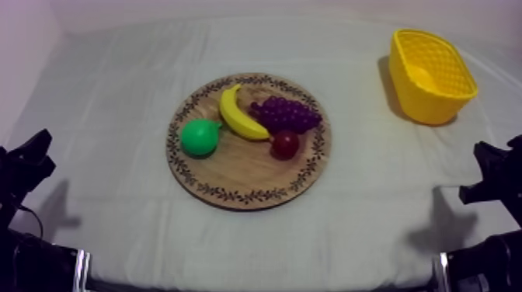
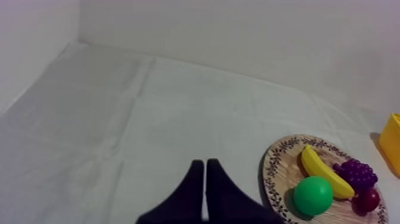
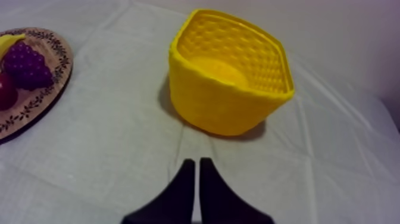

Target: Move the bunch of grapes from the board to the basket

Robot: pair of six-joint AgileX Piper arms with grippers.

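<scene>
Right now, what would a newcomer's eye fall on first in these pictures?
First, the round wooden board in the middle of the table, carrying a green pear, a banana, a bunch of grapes and a small red fruit. Next, the bright yellow basket, standing apart toward the far right corner. The left tool and right tool are both shut on nothing, low at their sides.

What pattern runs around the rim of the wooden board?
A dark leafy vine band circles the rim of the wooden board, clearest in the top view.
</scene>
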